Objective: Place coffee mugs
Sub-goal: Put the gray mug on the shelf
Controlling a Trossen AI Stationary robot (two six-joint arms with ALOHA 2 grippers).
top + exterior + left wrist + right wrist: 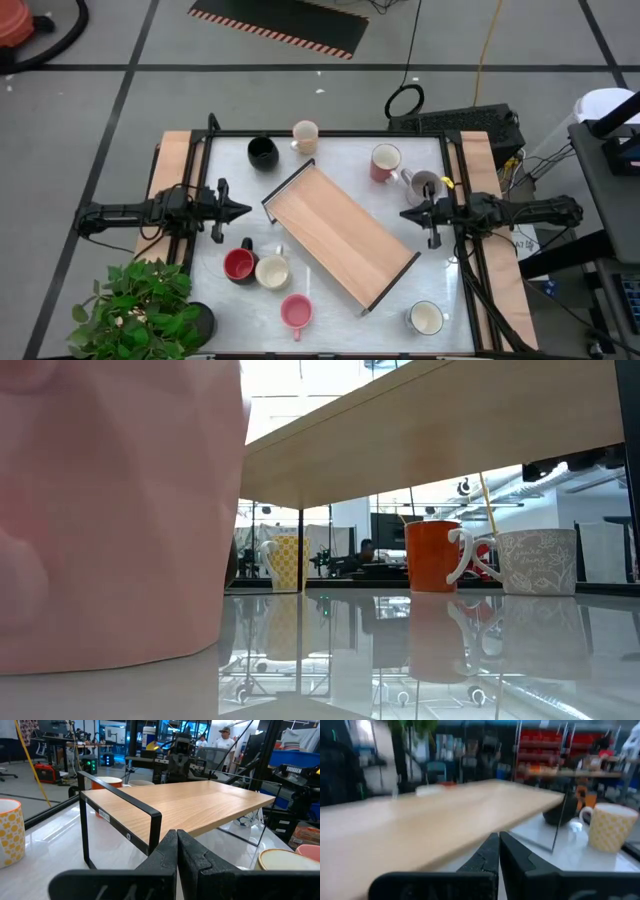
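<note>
In the high view, the left claw is seen at the left middle of the frame, its fingers pressed together and nothing pinched. The right claw is seen at the right middle, likewise pressed together and empty. Between them, the wooden tray is laid diagonally across the table.

No mug is touched by either claw. Below the left claw, the red mug and a cream mug are found side by side, with a pink mug lower still. Above that claw, the black mug and a patterned cream mug are placed near the top edge. Just above the right claw, the grey mug and another pink mug are set. A white mug is located at the lower right.
</note>
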